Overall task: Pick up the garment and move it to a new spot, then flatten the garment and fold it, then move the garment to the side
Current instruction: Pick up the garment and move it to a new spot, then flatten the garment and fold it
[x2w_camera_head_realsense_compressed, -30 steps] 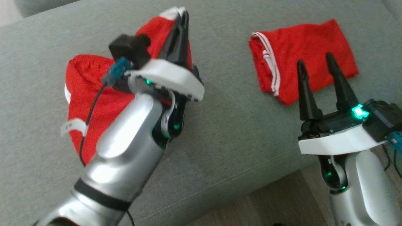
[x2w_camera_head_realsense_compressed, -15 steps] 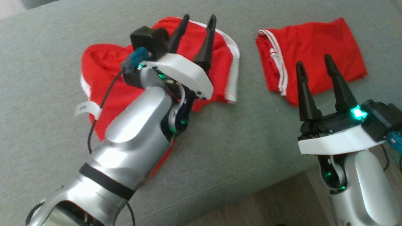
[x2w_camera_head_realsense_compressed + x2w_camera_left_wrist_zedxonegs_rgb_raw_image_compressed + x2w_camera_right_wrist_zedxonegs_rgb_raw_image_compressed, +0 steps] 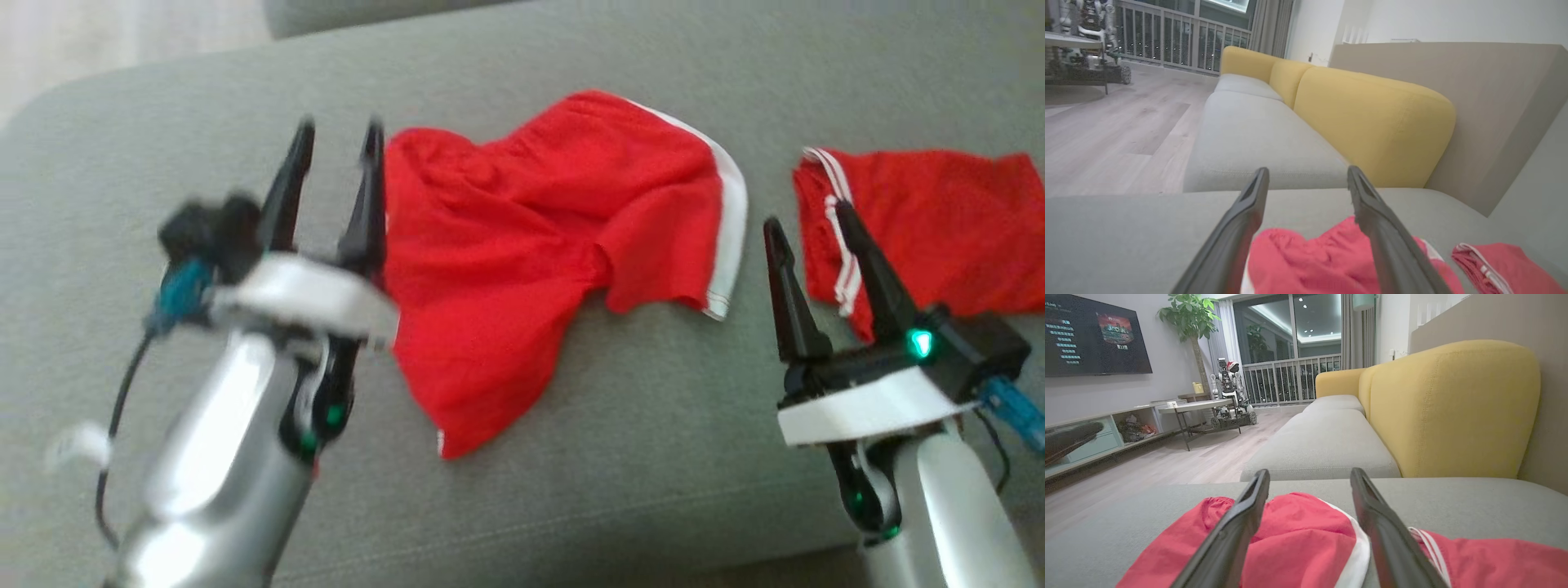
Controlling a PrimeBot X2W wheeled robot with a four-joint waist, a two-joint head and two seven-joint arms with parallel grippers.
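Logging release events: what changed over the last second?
The left end effector opened, let go of the red shorts it had held up, and drew back to their left. They lie loosely spread on the grey cushion. The right end effector stayed open; the folded red garment stayed put.

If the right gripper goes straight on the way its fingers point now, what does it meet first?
Probably the unfolded red shorts, which lie just ahead between the fingers of the right gripper. Height above them is unclear, so it may pass over.
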